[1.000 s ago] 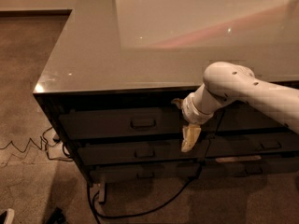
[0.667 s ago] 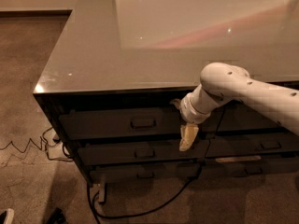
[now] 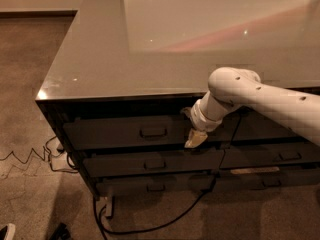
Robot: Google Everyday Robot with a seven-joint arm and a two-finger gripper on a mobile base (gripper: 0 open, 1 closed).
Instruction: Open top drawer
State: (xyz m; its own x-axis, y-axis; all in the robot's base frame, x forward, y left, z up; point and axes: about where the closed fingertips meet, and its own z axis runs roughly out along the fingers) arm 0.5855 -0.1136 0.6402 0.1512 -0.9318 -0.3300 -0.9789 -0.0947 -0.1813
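The top drawer (image 3: 115, 132) is the dark grey front just under the glossy tabletop, on the left column of the cabinet. Its small rectangular metal pull (image 3: 153, 132) sits at its middle. None of its inner floor shows. My gripper (image 3: 195, 139) hangs from the white arm (image 3: 260, 96), which reaches in from the right. It points down in front of the drawer's right end, to the right of the pull and apart from it.
Two shallower drawers (image 3: 150, 165) lie below the top one, and another column of drawers (image 3: 280, 156) stands to the right. Black cables (image 3: 150, 228) and a dark zigzag cord (image 3: 25, 156) lie on the carpet at the cabinet's left foot.
My gripper has moved a little to the left, closer to the top drawer's pull. The drawers have not moved.
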